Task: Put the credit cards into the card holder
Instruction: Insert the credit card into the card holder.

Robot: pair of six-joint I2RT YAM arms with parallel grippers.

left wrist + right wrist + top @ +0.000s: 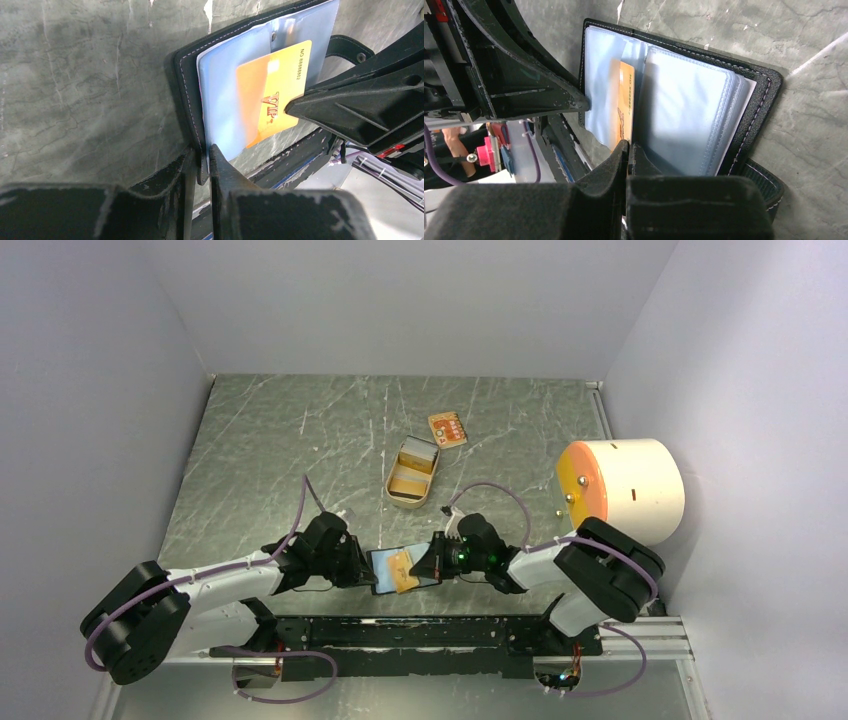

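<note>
Seen from above, a grey marbled desk (260,460) has two robot arms reaching in from its 6 o'clock edge. Their tips meet at a black card holder (383,568), which is open at 6 o'clock on the desk, just ahead of the arm bases. Its pale blue, see-through plastic sleeves are showing.

The left hand (204,159) is clenched on the holder's edge, with the black stitched cover pinched between its fingers. The right hand (627,150) is clenched on one edge of an orange card (272,95) printed "VIP". That card is partly tucked into a sleeve, and the rest sticks out toward the right hand. Beside it, a stack of further sleeves fans open.

Near the middle of the desk, well apart from the holder, stands an open oblong tan-gold tin (412,472). Something pale lies in its far end, but it cannot be made out. Just beyond the tin, at its 1 o'clock, a second card (447,428) lies flat; it is tan-orange with red marks. At the desk's 3 o'clock edge sits a large white cylinder (630,490), its orange end turned toward the middle.
</note>
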